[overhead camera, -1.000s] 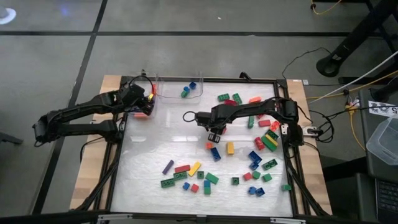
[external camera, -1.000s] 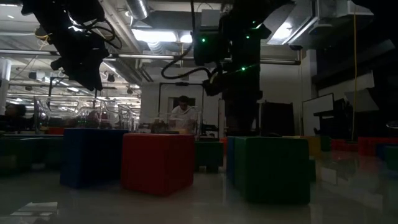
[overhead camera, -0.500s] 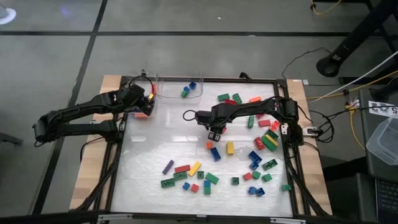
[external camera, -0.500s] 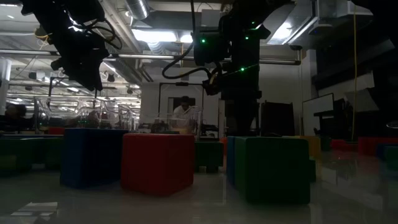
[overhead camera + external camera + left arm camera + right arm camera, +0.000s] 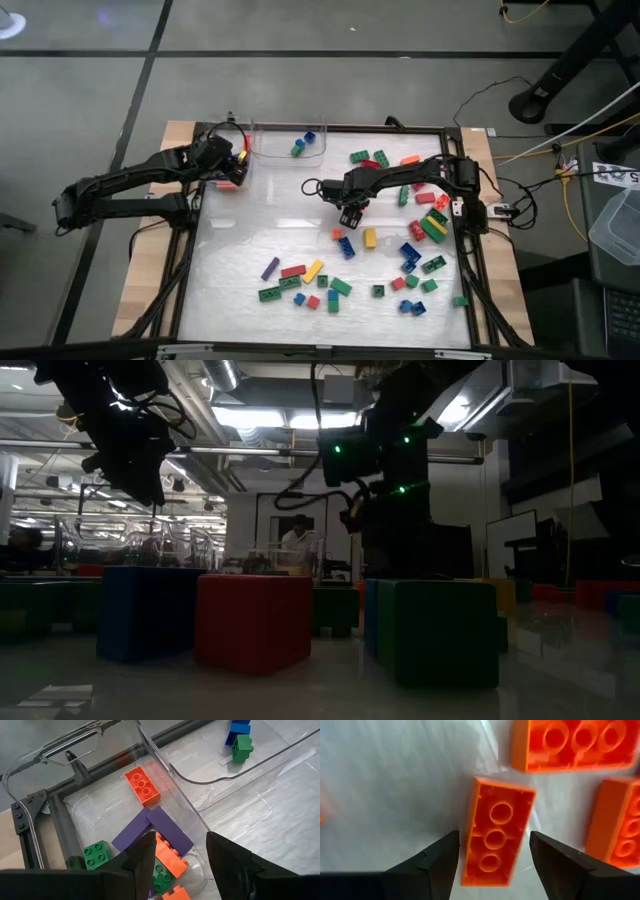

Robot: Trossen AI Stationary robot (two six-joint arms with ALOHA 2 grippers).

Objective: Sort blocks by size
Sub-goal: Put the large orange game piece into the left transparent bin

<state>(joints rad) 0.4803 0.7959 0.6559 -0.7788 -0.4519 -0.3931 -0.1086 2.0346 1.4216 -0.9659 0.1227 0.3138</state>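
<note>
Many blocks (image 5: 400, 255) in several colours lie scattered on the white table, mostly on its right half. My right gripper (image 5: 350, 213) points straight down, open, over the table's middle. In the right wrist view an orange long block (image 5: 496, 840) lies underside up on the table between and below its fingers (image 5: 437, 862), which stand apart from it. My left gripper (image 5: 177, 855) hangs open above the clear bin (image 5: 228, 168) at the far left, with nothing between its fingers. Orange (image 5: 143, 785), purple (image 5: 150, 827) and green (image 5: 96, 855) blocks lie in that bin.
A second clear bin (image 5: 295, 143) at the far edge holds small blue and green blocks (image 5: 240, 740). Two more orange blocks (image 5: 570, 745) (image 5: 620, 830) lie close to the one under my right gripper. A black frame (image 5: 460, 240) borders the table. A person (image 5: 297, 540) stands in the room behind.
My right gripper has sunk a little and shifted slightly toward the table's right edge. The left arm has kept still, and no block has visibly moved.
</note>
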